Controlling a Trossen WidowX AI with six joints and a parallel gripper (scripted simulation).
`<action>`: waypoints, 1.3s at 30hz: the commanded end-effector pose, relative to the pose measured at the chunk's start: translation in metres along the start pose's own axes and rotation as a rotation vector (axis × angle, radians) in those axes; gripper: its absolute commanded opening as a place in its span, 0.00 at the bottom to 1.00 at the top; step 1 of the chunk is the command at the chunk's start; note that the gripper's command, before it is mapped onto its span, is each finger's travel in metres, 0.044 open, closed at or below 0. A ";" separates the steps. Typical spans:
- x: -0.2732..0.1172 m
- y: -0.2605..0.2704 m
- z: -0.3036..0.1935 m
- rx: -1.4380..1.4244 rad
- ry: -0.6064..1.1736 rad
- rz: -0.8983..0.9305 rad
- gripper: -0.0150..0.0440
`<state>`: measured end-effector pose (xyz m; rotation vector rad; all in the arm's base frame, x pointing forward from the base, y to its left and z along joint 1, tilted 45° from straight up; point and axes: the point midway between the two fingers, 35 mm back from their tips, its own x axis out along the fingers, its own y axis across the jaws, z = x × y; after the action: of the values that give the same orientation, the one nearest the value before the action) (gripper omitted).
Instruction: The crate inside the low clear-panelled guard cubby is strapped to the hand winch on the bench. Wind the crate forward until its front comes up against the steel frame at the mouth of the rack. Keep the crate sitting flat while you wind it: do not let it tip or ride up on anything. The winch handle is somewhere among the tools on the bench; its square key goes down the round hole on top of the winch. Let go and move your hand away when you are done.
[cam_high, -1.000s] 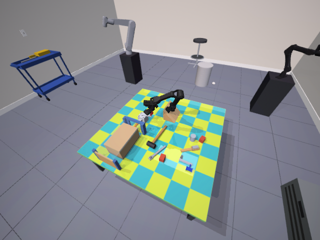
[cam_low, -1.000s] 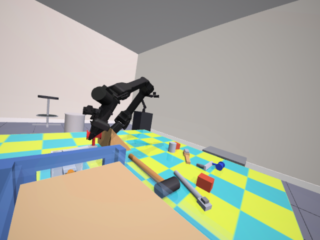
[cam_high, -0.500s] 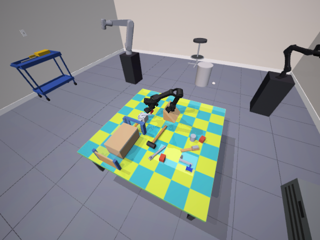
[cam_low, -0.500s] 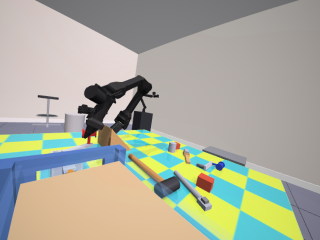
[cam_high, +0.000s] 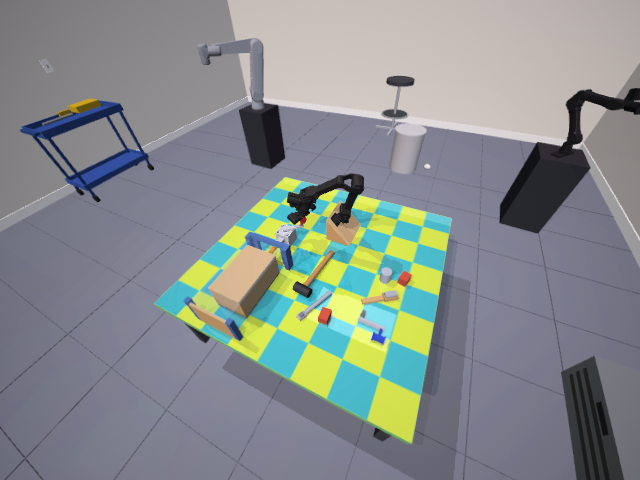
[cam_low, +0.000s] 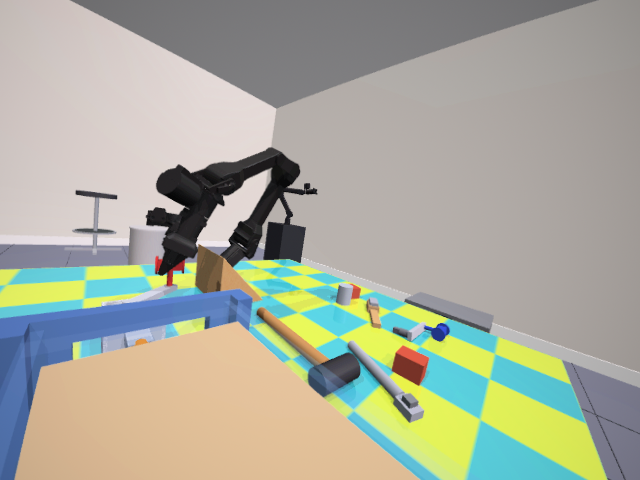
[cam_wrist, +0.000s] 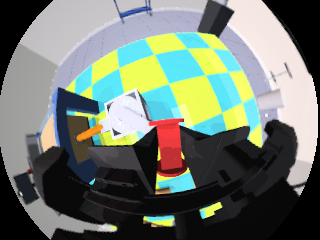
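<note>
- A black robot arm's pincer (cam_high: 295, 219) (cam_low: 162, 272) (cam_wrist: 166, 128) stands partly open, its fingers closed on the red grip (cam_high: 302, 220) (cam_low: 173, 269) (cam_wrist: 170, 146) of the winch handle (cam_high: 297, 225) (cam_low: 149, 296) (cam_wrist: 136, 118).
- The handle's pale crank reaches over the winch (cam_high: 285, 235) (cam_low: 133, 339) (cam_wrist: 125, 114) at the far left of the checkered counter (cam_high: 393, 408) (cam_low: 532, 439) (cam_wrist: 187, 65); its key appears seated, though the hole is hidden.
- The tan crate (cam_high: 245, 276) (cam_low: 206, 413) (cam_wrist: 47, 134) sits apparently flat at the near left, its front near the blue frame (cam_high: 268, 239) (cam_low: 129, 320) (cam_wrist: 65, 131); contact cannot be confirmed.
- An orange strap (cam_high: 272, 250) (cam_low: 141, 342) (cam_wrist: 90, 133) runs between winch and frame.
- Winding appears to be the step in hand.
- The next move likely calls for carrying the grip around the winch's axis in a level circle, without lifting the key.
- Once the crate meets the frame, winding should stop before it tips, and the pincer should release and back away.
</note>
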<state>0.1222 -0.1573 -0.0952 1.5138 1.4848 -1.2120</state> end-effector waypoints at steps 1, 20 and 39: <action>0.005 -0.008 0.014 0.011 -0.030 -0.026 0.25; 0.016 -0.015 0.042 0.011 -0.033 -0.026 0.25; 0.027 -0.012 0.070 0.011 -0.035 -0.026 0.25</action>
<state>0.0968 -0.1941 -0.1294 1.5094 1.5143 -1.2327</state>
